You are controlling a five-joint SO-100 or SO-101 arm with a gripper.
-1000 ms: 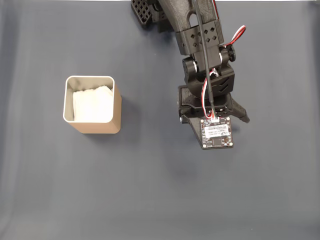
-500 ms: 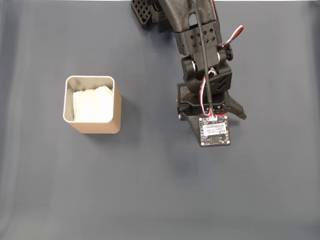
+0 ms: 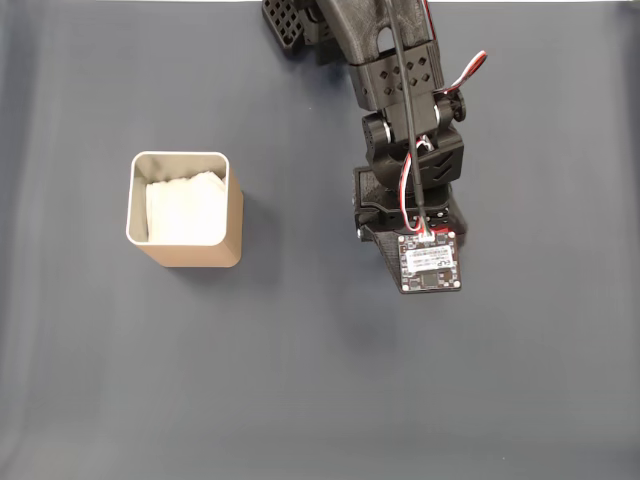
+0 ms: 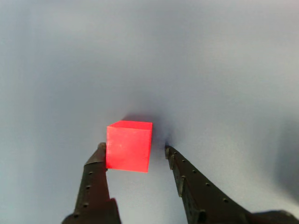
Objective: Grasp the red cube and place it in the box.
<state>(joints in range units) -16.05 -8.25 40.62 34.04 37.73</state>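
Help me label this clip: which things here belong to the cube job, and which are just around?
Job:
- red cube, between the pincer fingers
- box, tan with white lining, left in the fixed view

Just around:
- blue-grey table cover
- red and white wires on the arm

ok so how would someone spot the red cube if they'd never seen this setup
In the wrist view, look down at the plain grey-blue table, then at the black claw rising from the bottom edge. The red cube sits between its fingertips, touching the left one, the single bright red thing on that surface.
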